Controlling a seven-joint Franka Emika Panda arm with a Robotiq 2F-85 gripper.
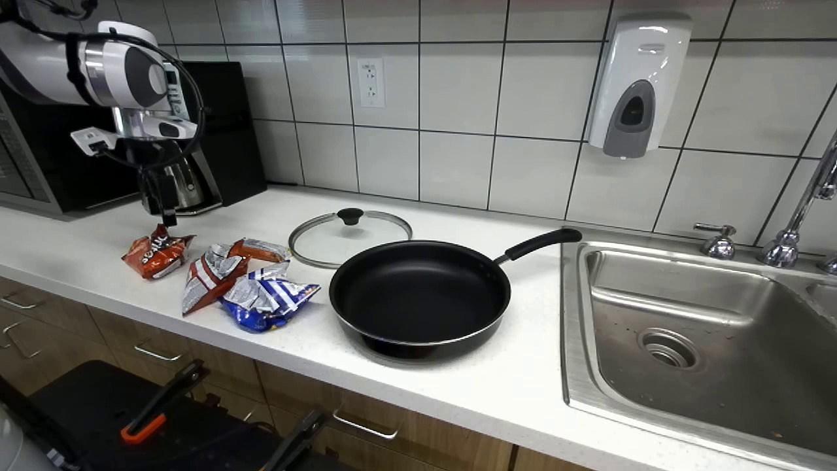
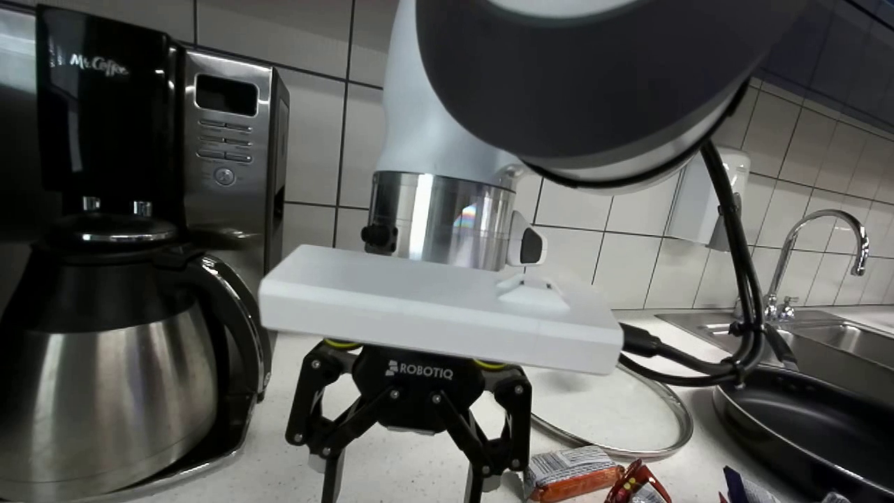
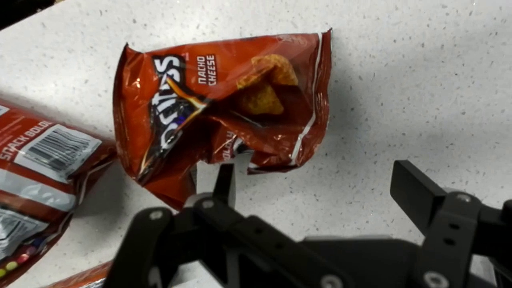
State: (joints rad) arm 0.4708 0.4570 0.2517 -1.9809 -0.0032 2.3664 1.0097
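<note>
My gripper [image 3: 314, 176] is open with nothing between its fingers. It also shows in both exterior views [image 1: 169, 216] [image 2: 403, 482], pointing down above the white counter. A crumpled orange-red Doritos bag [image 3: 240, 100] lies nearest, ahead of the left finger in the wrist view; whether the finger touches it I cannot tell. The bag also shows in an exterior view [image 1: 155, 254]. A red and silver snack bag [image 3: 44, 176] lies to its left in the wrist view. A small orange packet [image 1: 261, 250] and a blue chip bag [image 1: 268, 301] lie close by.
A black frying pan [image 1: 418, 294] and a glass lid [image 1: 350, 239] sit on the counter beside the bags. A steel sink [image 1: 575, 340] is past the pan. A coffee maker [image 2: 230, 147] with a steel carafe [image 2: 112, 398] stands close to the gripper. A tiled wall runs behind.
</note>
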